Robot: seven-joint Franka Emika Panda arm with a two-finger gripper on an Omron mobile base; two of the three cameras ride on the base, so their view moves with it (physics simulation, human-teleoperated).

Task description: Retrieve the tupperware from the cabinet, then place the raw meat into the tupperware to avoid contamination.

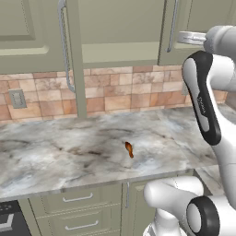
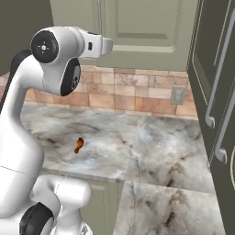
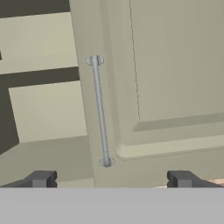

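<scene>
The raw meat (image 1: 129, 149) is a small reddish-brown chunk lying on the marble counter (image 1: 69, 152) near its front edge; in the right base view the meat (image 2: 79, 144) sits just right of the arm. The cabinet (image 1: 120, 27) above has its left door swung open edge-on, showing a plain green interior. The tupperware is out of view. My gripper (image 3: 111, 178) is raised in front of the cabinet's closed right door (image 3: 175, 65), facing its long silver handle (image 3: 99, 109). The fingertips (image 3: 41, 178) stand wide apart, open, with nothing between them.
A brick backsplash with a grey outlet plate (image 1: 17, 98) runs behind the counter. Drawers (image 1: 78, 198) sit below it and a stove corner (image 1: 7, 221) shows at the lower left. A tall dark unit with long handles (image 2: 215, 92) stands at the right.
</scene>
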